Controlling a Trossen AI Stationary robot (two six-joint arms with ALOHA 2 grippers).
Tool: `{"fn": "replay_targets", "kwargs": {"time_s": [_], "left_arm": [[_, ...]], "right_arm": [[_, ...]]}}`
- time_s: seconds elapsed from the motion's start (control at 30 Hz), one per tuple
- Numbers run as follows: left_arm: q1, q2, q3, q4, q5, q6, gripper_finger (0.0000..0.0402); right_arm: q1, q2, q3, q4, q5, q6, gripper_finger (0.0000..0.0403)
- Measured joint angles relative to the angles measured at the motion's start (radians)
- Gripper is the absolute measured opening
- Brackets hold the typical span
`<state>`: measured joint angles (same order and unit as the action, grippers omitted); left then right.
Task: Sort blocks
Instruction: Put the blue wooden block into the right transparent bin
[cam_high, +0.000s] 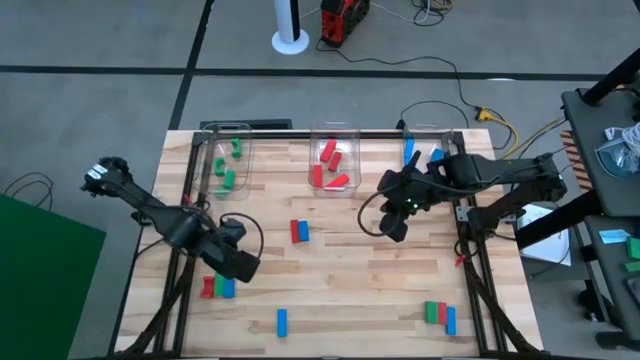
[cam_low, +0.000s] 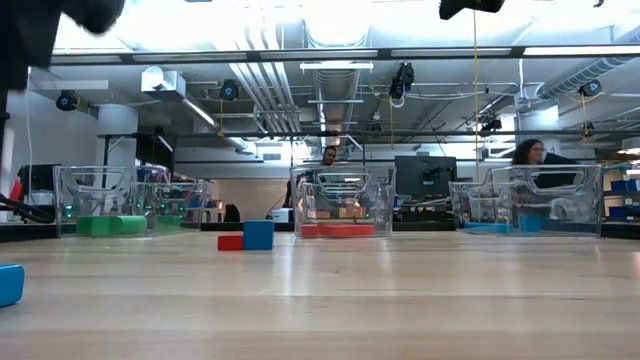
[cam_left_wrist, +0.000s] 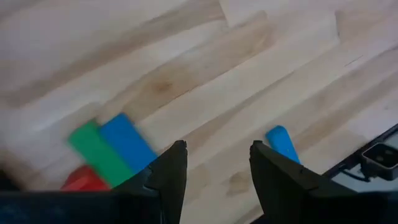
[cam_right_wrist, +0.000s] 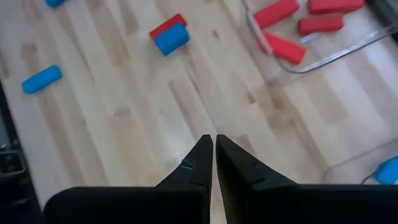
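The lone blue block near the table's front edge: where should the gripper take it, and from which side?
The lone blue block lies flat with bare wood around it. Probably come straight down and close on its two long sides at mid-length; the open left gripper hovers nearest.

The left pincer (cam_left_wrist: 213, 163) hangs low with fingers apart; the right pincer (cam_right_wrist: 214, 158) is pressed closed, empty.
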<state>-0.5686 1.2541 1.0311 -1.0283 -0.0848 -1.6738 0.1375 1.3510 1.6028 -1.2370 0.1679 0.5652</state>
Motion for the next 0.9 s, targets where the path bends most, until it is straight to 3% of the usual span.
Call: {"fn": "replay_targets", "kwargs": {"time_s": [0.17, 0.3, 0.47, 0.57, 0.7, 0.9], "left_arm": [[0.002, -0.025, -0.197, 0.247, 0.044, -0.122, 0.0153], [-0.005, -0.014, -0.275, 0.269, 0.137, -0.233, 0.0153], [-0.008, 0.018, -0.298, 0.264, 0.145, -0.237, 0.0150], [-0.009, 0.047, -0.287, 0.211, 0.164, -0.211, 0.0114], [-0.011, 0.090, -0.267, 0.164, 0.174, -0.202, 0.0017], [-0.014, 0.191, -0.263, 0.167, 0.201, -0.197, 0.0003]], "right_arm": [[0.000, 0.000, 0.000, 0.047, 0.060, -0.010, 0.0012], [0.000, 0.000, 0.000, 0.105, 0.062, -0.042, 0.0012], [0.000, 0.000, 0.000, 0.140, 0.085, -0.071, 0.0012], [0.000, 0.000, 0.000, 0.145, 0.095, -0.077, 0.0012], [0.000, 0.000, 0.000, 0.145, 0.097, -0.087, 0.0012], [0.000, 0.000, 0.000, 0.147, 0.118, -0.102, 0.0012]]}}
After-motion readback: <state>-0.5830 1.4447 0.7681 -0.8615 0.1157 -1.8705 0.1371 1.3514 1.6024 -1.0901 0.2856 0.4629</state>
